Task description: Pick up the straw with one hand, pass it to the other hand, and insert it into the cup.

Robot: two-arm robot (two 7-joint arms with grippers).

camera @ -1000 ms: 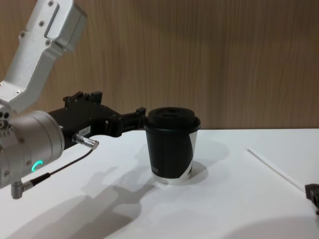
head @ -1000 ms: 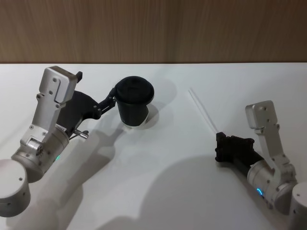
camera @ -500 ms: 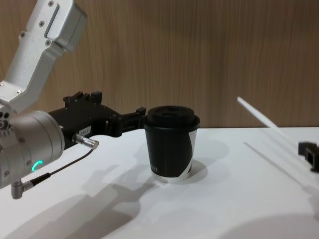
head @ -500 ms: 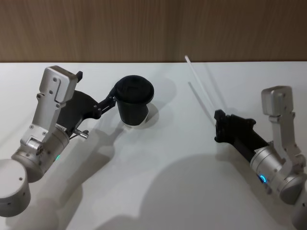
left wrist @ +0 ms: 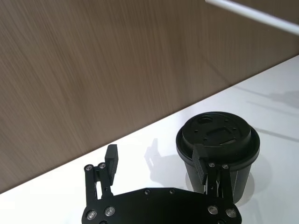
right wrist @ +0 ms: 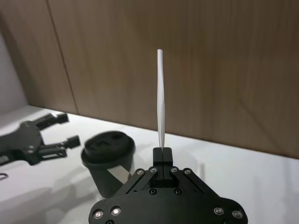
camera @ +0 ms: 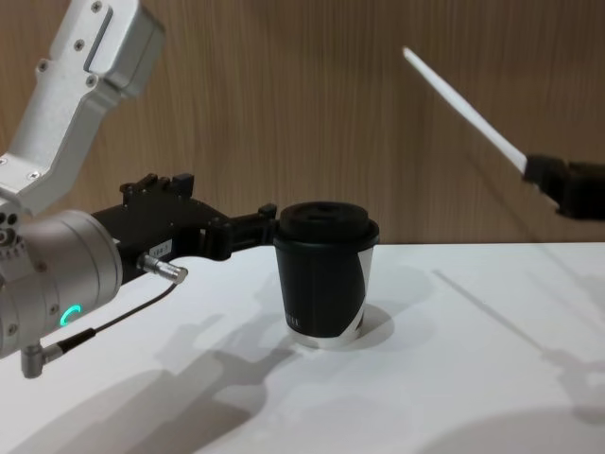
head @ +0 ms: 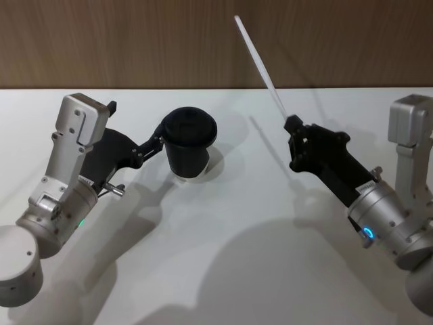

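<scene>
Right tool (head: 291, 124) clamps straw (head: 257, 57) aloft — left tool (left wrist: 155, 154) agape beside cup (head: 188, 152).

No text legible; cup (camera: 326, 274) print too small to read.

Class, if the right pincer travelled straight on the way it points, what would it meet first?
Probably the wooden wall: the right pincer aims up over the cup, its gripped straw leading. Depth is uncertain.

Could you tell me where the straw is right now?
In the head view the straw is in the air on the right, pinched at its lower end by the right gripper, right of the cup.
</scene>
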